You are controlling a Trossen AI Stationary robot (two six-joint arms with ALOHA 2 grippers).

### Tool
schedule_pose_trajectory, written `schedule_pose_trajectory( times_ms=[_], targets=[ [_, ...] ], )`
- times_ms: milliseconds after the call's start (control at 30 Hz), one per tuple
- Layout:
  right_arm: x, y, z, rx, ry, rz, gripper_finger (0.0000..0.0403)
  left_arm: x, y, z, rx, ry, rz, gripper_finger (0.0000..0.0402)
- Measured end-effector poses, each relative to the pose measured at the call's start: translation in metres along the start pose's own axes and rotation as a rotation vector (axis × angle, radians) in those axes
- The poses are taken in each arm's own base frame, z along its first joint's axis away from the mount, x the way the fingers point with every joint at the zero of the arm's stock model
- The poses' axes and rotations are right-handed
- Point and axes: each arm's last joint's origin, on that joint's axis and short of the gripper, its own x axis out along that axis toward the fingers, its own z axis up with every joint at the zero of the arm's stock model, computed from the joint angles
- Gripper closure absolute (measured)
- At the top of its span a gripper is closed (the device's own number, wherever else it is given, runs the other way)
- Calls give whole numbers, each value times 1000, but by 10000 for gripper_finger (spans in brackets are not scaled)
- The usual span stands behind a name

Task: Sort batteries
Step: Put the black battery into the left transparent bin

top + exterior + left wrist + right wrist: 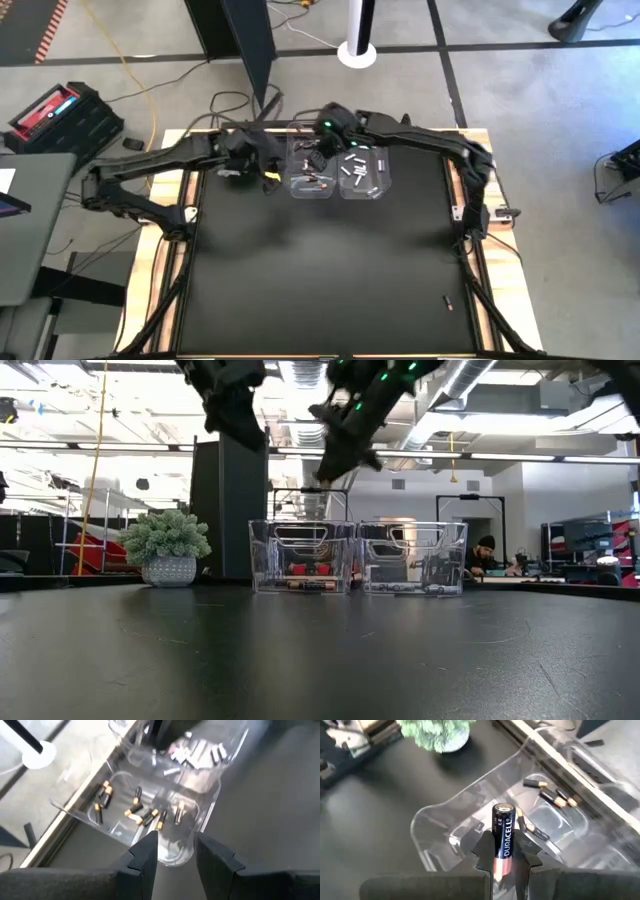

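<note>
Bright ceiling lights point(300, 372) wash out the room in the low view, leaving both arms as dark silhouettes against the glare. The matte black tabletop point(320, 270) takes even, soft light with faint shadows, while the clear plastic bins point(165, 795) throw pale reflections. The left wrist view is blurred.

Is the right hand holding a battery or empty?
Holding one. The right hand is shut on a dark copper-ended battery, which stands between the fingers above a clear bin.
</note>
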Motion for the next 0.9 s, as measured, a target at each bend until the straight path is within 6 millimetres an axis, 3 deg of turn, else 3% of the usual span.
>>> schedule_pose_trajectory(
  times_ms=[200,467,733,900],
  targets=[
    [56,-13,11,-98,80,-8,355,-19,3,2,-21,-71,-4,281],
    [122,-26,-2,-230,321,-44,355,-20,4,-4,-67,-17,24,281],
    [158,-29,-14,-270,441,-48,355,-29,7,-7,-93,-16,47,281],
    [160,-31,-13,-267,449,-56,355,-30,3,-8,-102,-16,37,281]
  ],
)
